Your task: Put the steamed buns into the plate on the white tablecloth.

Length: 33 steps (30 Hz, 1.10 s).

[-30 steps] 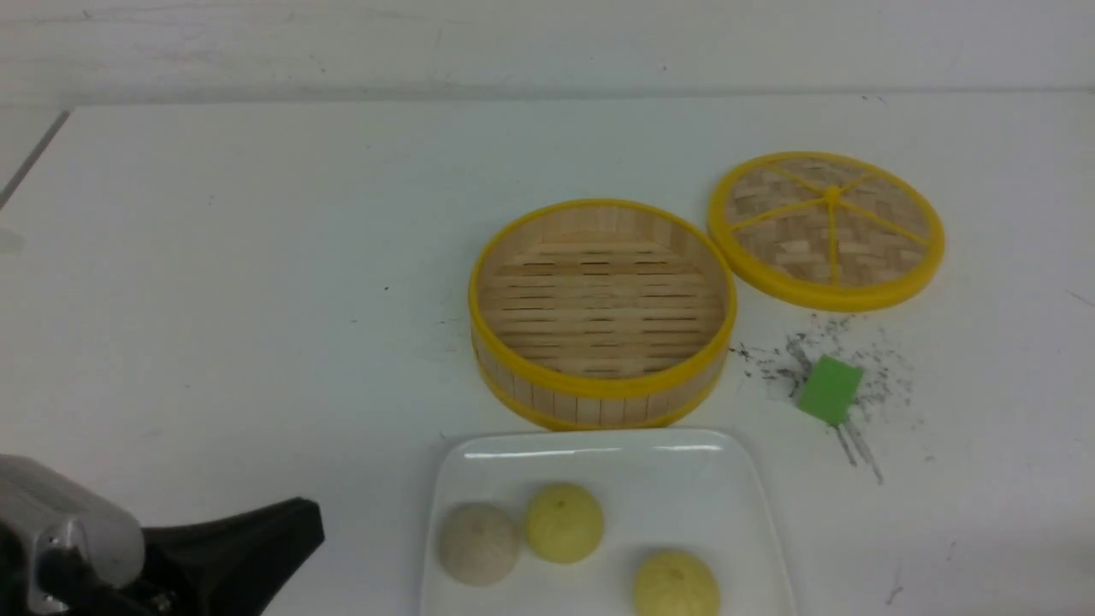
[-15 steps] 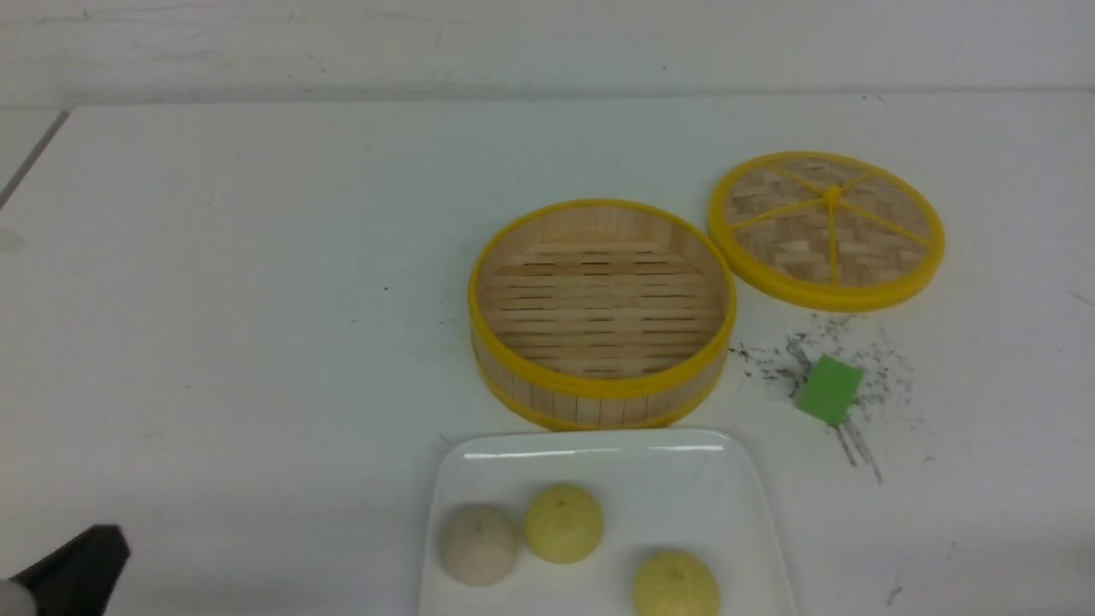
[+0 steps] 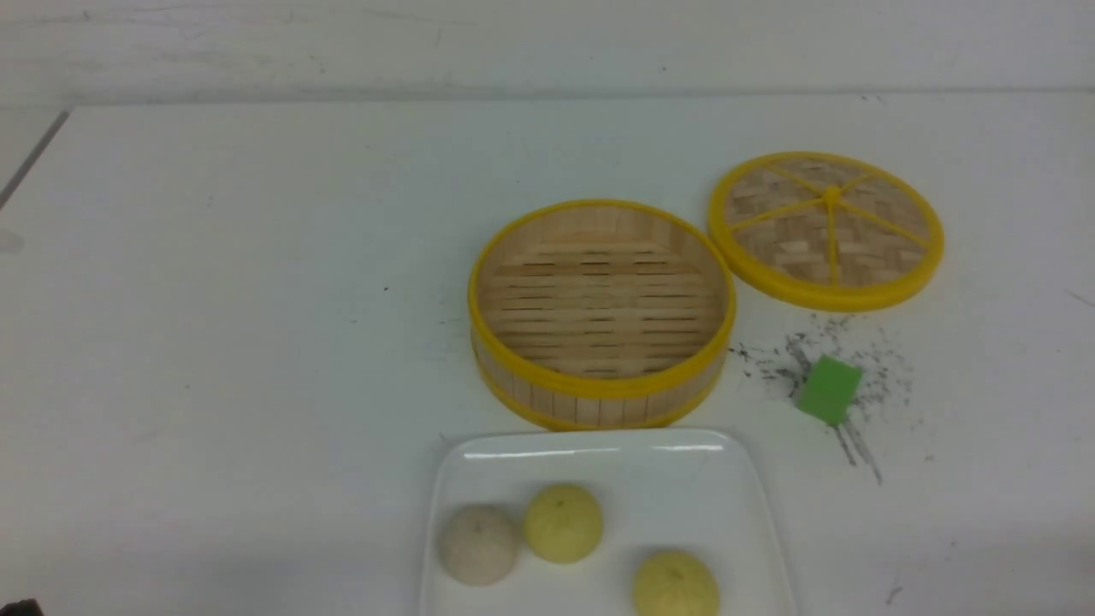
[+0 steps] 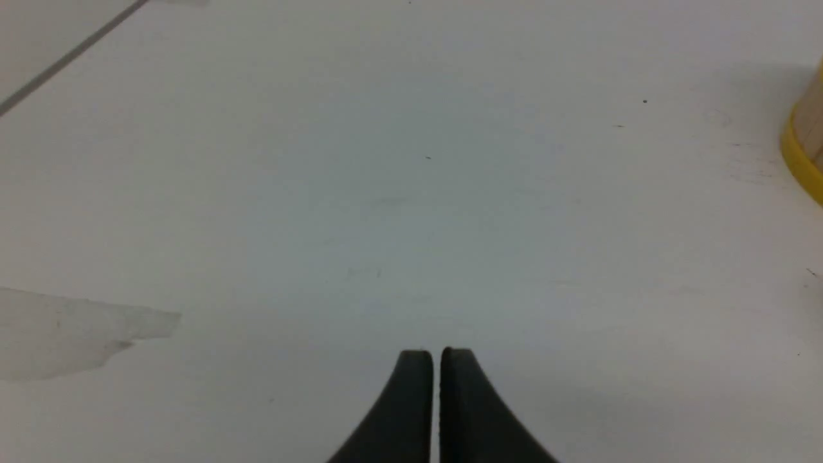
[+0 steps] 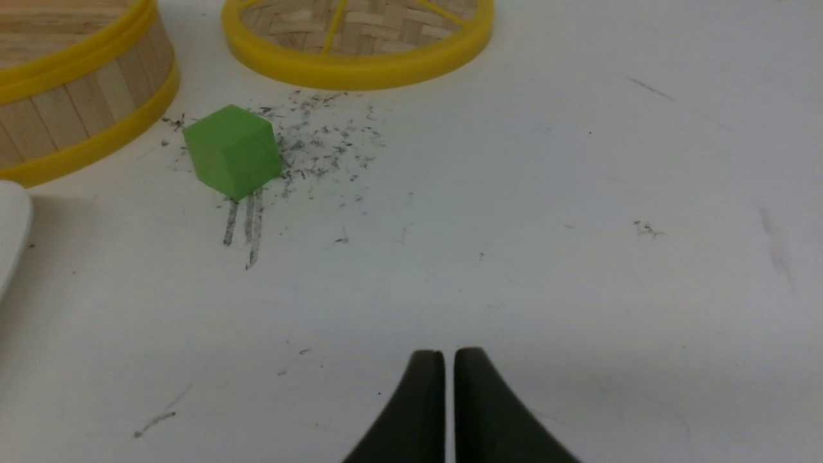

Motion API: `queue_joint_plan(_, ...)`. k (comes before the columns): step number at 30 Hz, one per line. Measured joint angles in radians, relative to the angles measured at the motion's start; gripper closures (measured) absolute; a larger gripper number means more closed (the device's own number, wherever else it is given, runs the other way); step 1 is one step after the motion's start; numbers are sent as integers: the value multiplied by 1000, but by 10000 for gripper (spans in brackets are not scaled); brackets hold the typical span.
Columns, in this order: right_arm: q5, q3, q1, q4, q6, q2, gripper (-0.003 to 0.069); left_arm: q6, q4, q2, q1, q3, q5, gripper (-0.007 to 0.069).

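withdrawn from the front view since a second ago, left gripper (image 4: 436,360) shows jaws together, empty; right gripper (image 5: 449,363) likewise. all three steamed buns (image 3: 562,523) sit on the plate (image 3: 667,466) on the white tablecloth (image 3: 214,342); steamer (image 3: 601,389) empty. task judged complete.

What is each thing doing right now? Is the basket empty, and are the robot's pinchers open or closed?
Steamer basket: uncovered, empty.
Woven lid: off, lying flat beside the basket.
Off-white bun: on the plate.
Two yellow buns: on the plate.
Plate: holding all three buns.
Green cube: sitting on the tablecloth's dark specks.
Left gripper: shut, holding nothing.
Right gripper: shut, holding nothing.
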Motion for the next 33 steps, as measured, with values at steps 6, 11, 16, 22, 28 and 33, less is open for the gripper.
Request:
queue_joint_plan(6, -1, 0, 0, 0, 0, 0, 607, 0, 1, 0, 0, 0, 1, 571)
queue_joint_plan(11, -1, 0, 0, 0, 0, 0, 601, 0, -5, 0, 0, 0, 1, 568)
queue_joint_plan(16, -1, 0, 0, 0, 0, 0, 590, 0, -22, 0, 0, 0, 1, 560)
queue_joint_plan(22, -1, 0, 0, 0, 0, 0, 580, 0, -22, 0, 0, 0, 1, 555)
queue_joint_plan(28, -1, 0, 0, 0, 0, 0, 575, 0, -22, 0, 0, 0, 1, 552)
queue_joint_plan(33, -1, 0, 0, 0, 0, 0, 564, 0, -21, 0, 0, 0, 1, 543)
